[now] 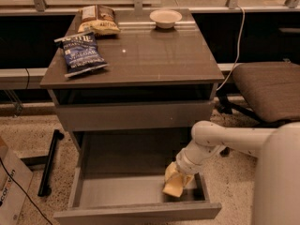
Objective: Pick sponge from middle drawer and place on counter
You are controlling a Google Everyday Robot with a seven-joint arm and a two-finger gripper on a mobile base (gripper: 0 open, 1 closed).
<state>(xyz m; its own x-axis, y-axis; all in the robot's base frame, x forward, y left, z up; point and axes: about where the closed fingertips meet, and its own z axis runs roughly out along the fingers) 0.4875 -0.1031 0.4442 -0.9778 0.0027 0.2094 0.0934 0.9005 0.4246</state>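
Observation:
The middle drawer is pulled open below the counter, its pale grey floor showing. My gripper reaches down into the drawer's right side from the white arm. It is shut on the sponge, a small pale yellow block that hangs tilted at its tip, just above the drawer floor near the right wall.
On the counter lie a blue chip bag, a yellow-brown chip bag and a white bowl. The drawer above is closed. A brown chair stands to the right. A cardboard box and a black stand leg are on the left.

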